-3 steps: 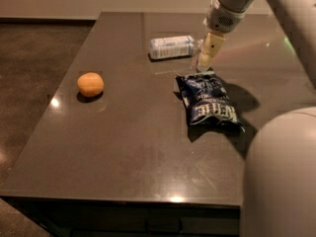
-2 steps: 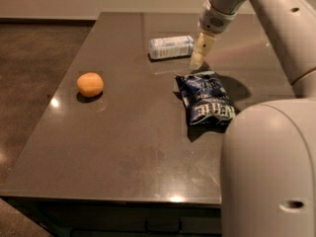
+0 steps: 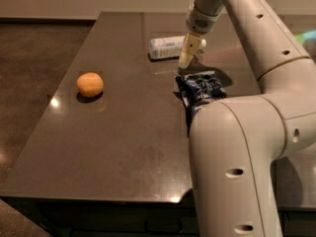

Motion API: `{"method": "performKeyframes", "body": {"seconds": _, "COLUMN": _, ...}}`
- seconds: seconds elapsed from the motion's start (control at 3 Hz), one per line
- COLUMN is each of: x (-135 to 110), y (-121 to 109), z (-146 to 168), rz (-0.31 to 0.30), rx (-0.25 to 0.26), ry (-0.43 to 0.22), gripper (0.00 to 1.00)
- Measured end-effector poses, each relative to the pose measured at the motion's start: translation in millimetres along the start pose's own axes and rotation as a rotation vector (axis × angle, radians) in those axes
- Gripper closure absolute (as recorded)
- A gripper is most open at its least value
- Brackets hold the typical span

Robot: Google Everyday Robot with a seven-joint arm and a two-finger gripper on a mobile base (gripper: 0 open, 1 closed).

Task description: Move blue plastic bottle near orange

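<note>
The bottle lies on its side toward the worktop's far edge, well apart from the orange at left. The end effector hangs by its right end, near the bag; clenched or released, I cannot tell.

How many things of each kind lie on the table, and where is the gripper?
bottle: 1
orange: 1
chip bag: 1
Total: 3
The gripper hangs close by the bottle's right end, above the table.
</note>
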State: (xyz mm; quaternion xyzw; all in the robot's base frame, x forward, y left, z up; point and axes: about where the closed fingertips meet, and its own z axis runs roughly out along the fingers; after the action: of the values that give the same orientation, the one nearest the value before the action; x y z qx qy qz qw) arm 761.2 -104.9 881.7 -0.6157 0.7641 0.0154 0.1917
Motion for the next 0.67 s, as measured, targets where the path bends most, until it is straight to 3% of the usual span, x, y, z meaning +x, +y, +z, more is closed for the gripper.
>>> {"method": "performKeyframes", "body": {"seconds": 0.33, "x": -11.9, "y": -2.6, "z": 10.9, "rz": 0.007, "rx": -0.005, "ry": -0.004, "gripper": 0.00}}
{"method": "performKeyframes", "body": {"seconds": 0.67, "x": -25.0, "y": -6.8, "z": 24.7, "rz": 0.056, "rx": 0.002, "ry": -0.009, "gripper": 0.00}}
